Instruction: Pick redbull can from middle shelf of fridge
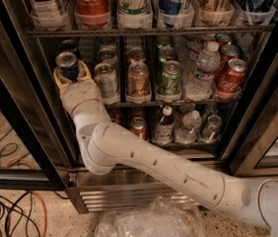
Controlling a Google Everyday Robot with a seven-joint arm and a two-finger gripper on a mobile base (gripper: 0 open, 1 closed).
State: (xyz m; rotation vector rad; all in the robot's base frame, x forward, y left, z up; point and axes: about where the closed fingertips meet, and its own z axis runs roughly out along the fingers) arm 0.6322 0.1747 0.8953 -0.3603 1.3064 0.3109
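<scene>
The fridge (23, 107) stands open with its black frame and ribbed steel base panel (129, 194). My gripper (70, 77) reaches in from below, at the left end of the middle shelf (178, 102). It is shut on the redbull can (70, 69), a slim blue-and-silver can with a silver top. The cream fingers (58, 78) clasp both sides of the can's lower body. The can stands upright, with its top just above the fingers. Another can top shows behind it.
To the right on the same shelf stand a silver can (105, 80), a gold can (139, 80), a green can (169, 78), a water bottle (203, 70) and red Coke cans (230, 75). Drink cans fill the rack above. Cables (1, 152) lie on the floor at left and a plastic bag (149, 221) lies in front.
</scene>
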